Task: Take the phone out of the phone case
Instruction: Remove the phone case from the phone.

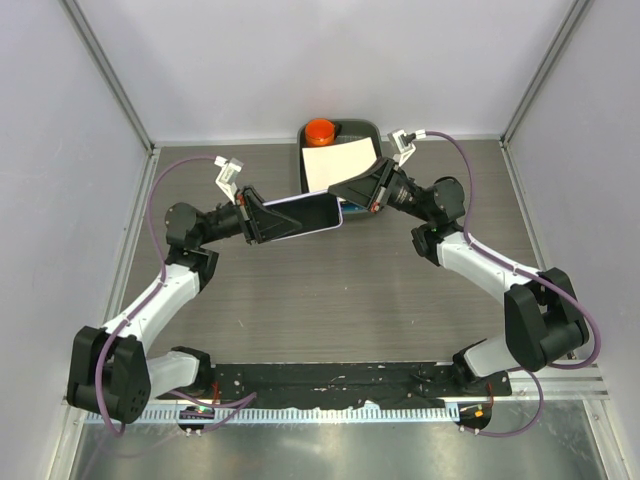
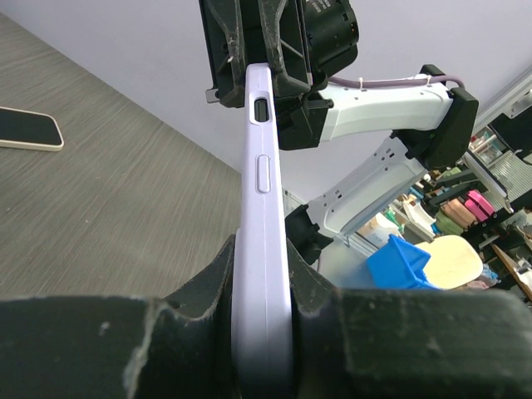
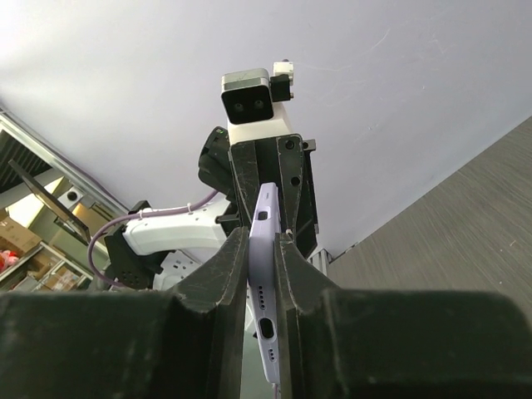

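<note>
Pale matte walls (image 1: pixel 300 60) enclose a grey wood-grain bench (image 1: pixel 330 300). A black plastic tray (image 1: pixel 372 128) sits at its far edge. Above the bench's far middle, a lilac rectangular phone case (image 1: pixel 300 215) hangs in the air, the left gripper (image 1: pixel 258 220) clamped on one end and the right gripper (image 1: pixel 345 195) on the other. A dark, cream-rimmed flat slab (image 2: pixel 25 129) lies on the bench.

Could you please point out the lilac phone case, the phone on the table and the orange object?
lilac phone case (image 2: pixel 263 249), left wrist view, edge below the button
phone on the table (image 2: pixel 25 129), left wrist view, its dark screen
orange object (image 1: pixel 321 130), top view, its top
</note>
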Robot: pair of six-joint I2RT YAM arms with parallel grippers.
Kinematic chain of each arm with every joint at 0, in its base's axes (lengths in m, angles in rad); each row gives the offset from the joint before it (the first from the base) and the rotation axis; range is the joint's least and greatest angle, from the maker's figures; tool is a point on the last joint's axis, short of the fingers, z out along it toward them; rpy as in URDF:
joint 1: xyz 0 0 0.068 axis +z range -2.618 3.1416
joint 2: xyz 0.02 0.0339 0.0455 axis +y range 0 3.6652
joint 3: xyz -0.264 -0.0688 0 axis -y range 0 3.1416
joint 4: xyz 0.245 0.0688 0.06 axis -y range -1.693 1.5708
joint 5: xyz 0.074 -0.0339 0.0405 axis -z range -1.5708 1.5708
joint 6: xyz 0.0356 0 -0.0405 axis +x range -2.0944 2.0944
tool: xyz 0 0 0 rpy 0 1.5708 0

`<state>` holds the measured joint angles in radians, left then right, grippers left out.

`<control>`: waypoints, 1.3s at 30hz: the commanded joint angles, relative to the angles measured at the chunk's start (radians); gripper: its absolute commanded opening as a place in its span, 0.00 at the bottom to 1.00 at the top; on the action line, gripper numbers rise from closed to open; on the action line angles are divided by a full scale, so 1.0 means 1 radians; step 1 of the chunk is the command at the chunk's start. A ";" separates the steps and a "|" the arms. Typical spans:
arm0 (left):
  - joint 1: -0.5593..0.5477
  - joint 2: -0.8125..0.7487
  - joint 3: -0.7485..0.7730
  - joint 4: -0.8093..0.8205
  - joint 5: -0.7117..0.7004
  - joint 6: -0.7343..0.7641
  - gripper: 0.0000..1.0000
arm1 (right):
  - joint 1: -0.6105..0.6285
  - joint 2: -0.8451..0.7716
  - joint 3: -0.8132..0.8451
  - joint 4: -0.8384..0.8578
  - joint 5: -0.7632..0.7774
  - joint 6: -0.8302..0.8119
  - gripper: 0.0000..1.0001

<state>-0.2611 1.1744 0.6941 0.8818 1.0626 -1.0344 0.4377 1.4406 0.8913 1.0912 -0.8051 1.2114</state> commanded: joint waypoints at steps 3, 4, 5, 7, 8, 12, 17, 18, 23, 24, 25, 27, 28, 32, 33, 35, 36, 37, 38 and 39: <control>0.005 -0.036 0.008 0.069 0.016 0.043 0.00 | 0.007 -0.019 0.003 0.044 0.029 0.063 0.10; 0.005 -0.038 0.008 0.069 0.020 0.046 0.00 | 0.007 -0.016 0.001 0.045 0.033 0.072 0.10; 0.005 -0.039 0.008 0.069 0.025 0.048 0.00 | 0.006 -0.014 0.001 0.045 0.038 0.086 0.10; 0.006 -0.042 0.008 0.069 0.037 0.054 0.00 | 0.004 -0.013 0.001 0.038 0.047 0.125 0.08; 0.005 -0.047 0.008 0.069 0.040 0.056 0.00 | 0.006 -0.014 0.001 0.030 0.050 0.135 0.08; 0.006 -0.047 0.013 0.072 0.057 0.059 0.00 | 0.007 -0.022 0.000 -0.010 0.069 0.175 0.05; 0.005 -0.047 0.019 0.078 0.073 0.060 0.00 | 0.006 -0.039 -0.020 -0.030 0.104 0.221 0.03; 0.005 -0.048 0.019 0.080 0.074 0.060 0.00 | 0.009 -0.040 -0.023 -0.034 0.110 0.227 0.01; 0.005 -0.047 0.019 0.091 0.086 0.060 0.00 | 0.009 -0.045 -0.032 -0.045 0.133 0.290 0.01; 0.005 -0.047 0.021 0.091 0.088 0.062 0.00 | 0.007 -0.046 -0.034 -0.044 0.142 0.298 0.01; 0.005 -0.048 0.019 0.092 0.089 0.060 0.00 | 0.007 -0.048 -0.037 -0.042 0.145 0.307 0.01; 0.005 -0.045 0.019 0.092 0.092 0.060 0.00 | 0.007 -0.051 -0.045 -0.031 0.155 0.336 0.01; 0.005 -0.045 0.019 0.094 0.096 0.060 0.00 | 0.007 -0.051 -0.046 -0.030 0.164 0.346 0.01; 0.006 -0.041 0.021 0.109 0.103 0.054 0.00 | 0.009 -0.046 -0.057 -0.030 0.178 0.366 0.02; 0.005 -0.041 0.021 0.114 0.111 0.050 0.00 | 0.009 -0.046 -0.058 -0.031 0.184 0.373 0.01; 0.003 -0.042 0.019 0.137 0.125 0.042 0.00 | 0.007 -0.040 -0.063 -0.039 0.193 0.375 0.01; 0.000 -0.042 0.019 0.152 0.137 0.036 0.00 | 0.007 -0.039 -0.064 -0.046 0.196 0.376 0.01; -0.003 -0.045 0.018 0.158 0.143 0.033 0.00 | 0.007 -0.037 -0.066 -0.047 0.201 0.378 0.01; -0.001 -0.047 0.016 0.163 0.146 0.031 0.00 | 0.007 -0.036 -0.069 -0.048 0.204 0.379 0.01; -0.004 -0.048 0.015 0.170 0.151 0.028 0.00 | 0.007 -0.032 -0.069 -0.050 0.207 0.381 0.01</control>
<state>-0.2539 1.1645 0.6941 0.8860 1.1187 -1.0161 0.4557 1.4223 0.8268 1.0504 -0.6994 1.5497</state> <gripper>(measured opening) 0.197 0.209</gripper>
